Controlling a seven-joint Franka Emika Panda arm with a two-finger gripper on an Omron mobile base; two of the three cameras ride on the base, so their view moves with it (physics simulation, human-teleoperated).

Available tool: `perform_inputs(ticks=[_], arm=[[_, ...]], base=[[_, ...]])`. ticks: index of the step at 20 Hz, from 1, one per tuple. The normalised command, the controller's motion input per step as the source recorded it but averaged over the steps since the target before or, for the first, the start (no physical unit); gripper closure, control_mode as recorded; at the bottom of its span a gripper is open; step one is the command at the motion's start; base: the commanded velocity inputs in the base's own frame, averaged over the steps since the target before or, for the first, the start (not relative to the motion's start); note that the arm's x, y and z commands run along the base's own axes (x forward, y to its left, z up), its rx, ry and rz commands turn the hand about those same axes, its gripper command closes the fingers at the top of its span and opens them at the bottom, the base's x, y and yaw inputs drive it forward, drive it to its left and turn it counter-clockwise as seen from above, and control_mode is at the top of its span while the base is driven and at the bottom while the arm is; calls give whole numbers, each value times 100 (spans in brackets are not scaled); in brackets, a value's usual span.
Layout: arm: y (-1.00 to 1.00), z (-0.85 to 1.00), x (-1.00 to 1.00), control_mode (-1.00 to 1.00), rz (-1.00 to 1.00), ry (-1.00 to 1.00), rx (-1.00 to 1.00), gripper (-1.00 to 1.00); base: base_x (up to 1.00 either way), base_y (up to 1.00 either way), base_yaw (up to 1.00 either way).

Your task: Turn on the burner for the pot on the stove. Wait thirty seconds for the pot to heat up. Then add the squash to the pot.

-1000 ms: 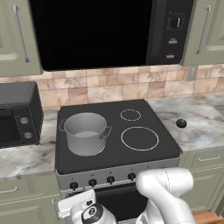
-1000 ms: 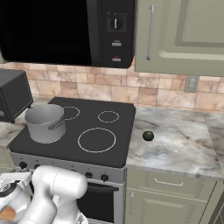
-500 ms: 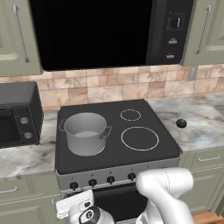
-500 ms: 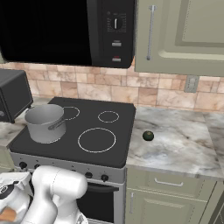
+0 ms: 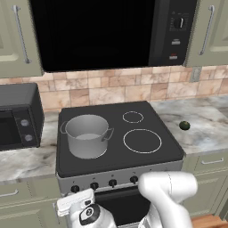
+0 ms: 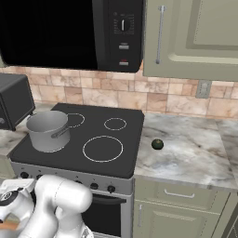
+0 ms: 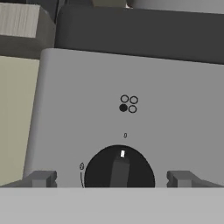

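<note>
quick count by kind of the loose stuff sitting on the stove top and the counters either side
grey steel stockpot: 1
small round dark green squash: 1
black toaster oven: 1
total: 3

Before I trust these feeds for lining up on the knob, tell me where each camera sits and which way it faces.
Left base view: behind the arm to its left, looking forward and down at the stove, the pot and the squash; white arm at lower right.
Right base view: behind the arm to its right, facing the same range; arm at lower left.
Hand view: on the hand, facing the silver front panel close up, a black knob between the open gripper fingertips.
Both base views share the pot, squash and stove.
</note>
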Motion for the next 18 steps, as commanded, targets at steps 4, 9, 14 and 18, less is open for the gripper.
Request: perform_inputs(ticks=[4,9,14,18], arm=[[-2,0,38,-100,0,0,0,-100],[0,-1,42,-100,0,0,0,-100],[0,-8,44,-100,0,0,0,100],[-1,0,37,-100,0,0,0,100]], base=[[0,0,0],[0,0,0],[0,0,0],[0,0,0]])
